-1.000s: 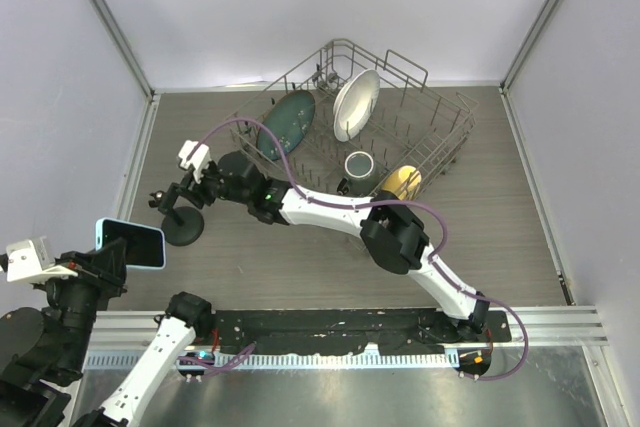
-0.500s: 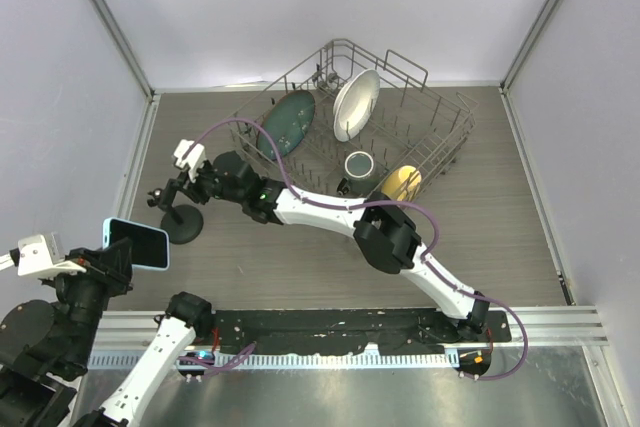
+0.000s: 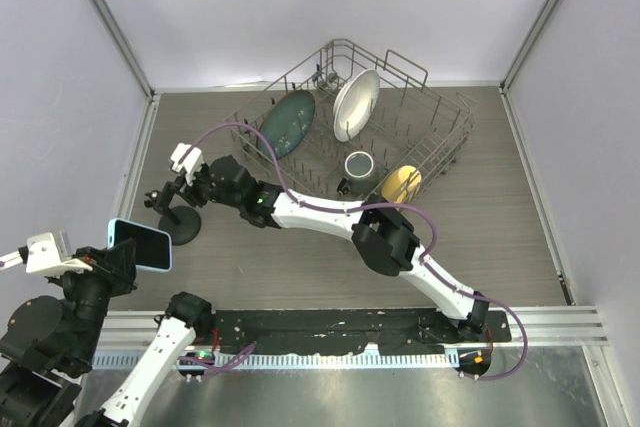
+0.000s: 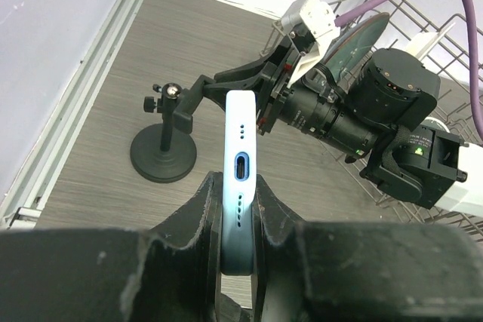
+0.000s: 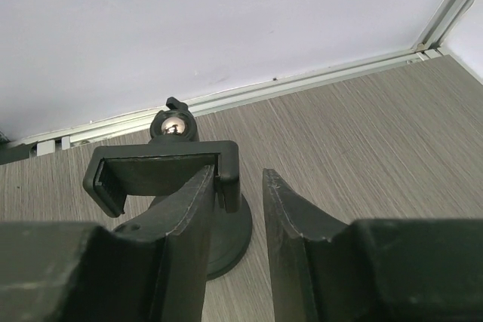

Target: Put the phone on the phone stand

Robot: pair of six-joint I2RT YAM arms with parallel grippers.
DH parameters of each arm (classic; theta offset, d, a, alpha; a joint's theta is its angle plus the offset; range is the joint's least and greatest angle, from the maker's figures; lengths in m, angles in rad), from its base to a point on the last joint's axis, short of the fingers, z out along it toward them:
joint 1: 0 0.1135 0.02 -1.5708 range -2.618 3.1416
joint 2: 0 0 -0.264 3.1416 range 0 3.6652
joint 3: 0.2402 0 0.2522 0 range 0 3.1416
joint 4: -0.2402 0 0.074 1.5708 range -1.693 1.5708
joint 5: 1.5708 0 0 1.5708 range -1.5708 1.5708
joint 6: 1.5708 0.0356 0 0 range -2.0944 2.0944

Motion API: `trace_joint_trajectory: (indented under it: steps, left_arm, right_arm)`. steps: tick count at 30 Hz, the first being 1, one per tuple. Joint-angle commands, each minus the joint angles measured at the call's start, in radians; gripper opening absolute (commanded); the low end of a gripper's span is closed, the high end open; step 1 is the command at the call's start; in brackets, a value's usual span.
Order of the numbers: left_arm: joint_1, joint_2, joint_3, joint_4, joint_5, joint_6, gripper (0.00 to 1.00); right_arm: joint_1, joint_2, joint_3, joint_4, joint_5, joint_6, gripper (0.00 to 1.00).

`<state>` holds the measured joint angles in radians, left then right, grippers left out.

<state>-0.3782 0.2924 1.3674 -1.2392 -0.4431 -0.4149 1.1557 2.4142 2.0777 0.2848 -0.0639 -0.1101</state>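
Note:
The phone [image 3: 140, 245], black screen in a light blue case, stands on edge in my left gripper [image 3: 122, 255], which is shut on it above the table's near left. In the left wrist view the phone's bottom edge [image 4: 240, 141] rises between the fingers [image 4: 202, 209]. The black phone stand [image 3: 180, 219] stands just beyond, with a disc base [image 4: 162, 160] and a ball joint. My right gripper [image 3: 192, 187] is at the stand's clamp head [image 5: 158, 167], jaws open. The clamp's right end touches the left finger [image 5: 189, 216].
A wire dish rack [image 3: 445, 137] at the back holds a dark green plate [image 3: 287, 122], a white plate [image 3: 355, 104], a cup [image 3: 359, 164] and a yellow bowl [image 3: 400, 184]. The left wall rail [image 3: 140, 147] runs close behind the stand.
My right gripper has barely moved, still at the stand's clamp head. My left gripper has come down slightly with the phone.

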Motion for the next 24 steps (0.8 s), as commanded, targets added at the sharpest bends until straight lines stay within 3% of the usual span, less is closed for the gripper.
trace_joint_trajectory:
  steps: [1, 6, 9, 13, 19, 24]
  left_arm:
    - [-0.004, -0.012, 0.006, 0.101, 0.012, -0.009, 0.00]
    - [-0.002, -0.013, 0.006, 0.096, 0.015, -0.009, 0.00]
    - [-0.002, -0.015, 0.002, 0.096, 0.017, -0.007, 0.00]
    - [-0.004, -0.019, -0.013, 0.101, 0.030, 0.002, 0.00]
    - [-0.002, -0.049, -0.103, 0.187, 0.107, -0.004, 0.00]
    - [-0.004, -0.056, -0.206, 0.268, 0.164, -0.024, 0.00]
  right_arm:
    - [0.012, -0.021, -0.002, 0.045, 0.026, -0.013, 0.40]
    - [0.012, -0.007, 0.010, 0.037, 0.024, -0.014, 0.41]
    - [0.012, 0.009, 0.041, 0.024, -0.002, -0.005, 0.28]
    - [0.015, 0.013, 0.056, 0.027, 0.007, 0.016, 0.01]
    - [0.019, -0.084, -0.049, 0.043, 0.123, 0.033, 0.01]
    - [0.019, -0.246, -0.281, 0.100, 0.177, 0.046, 0.00]
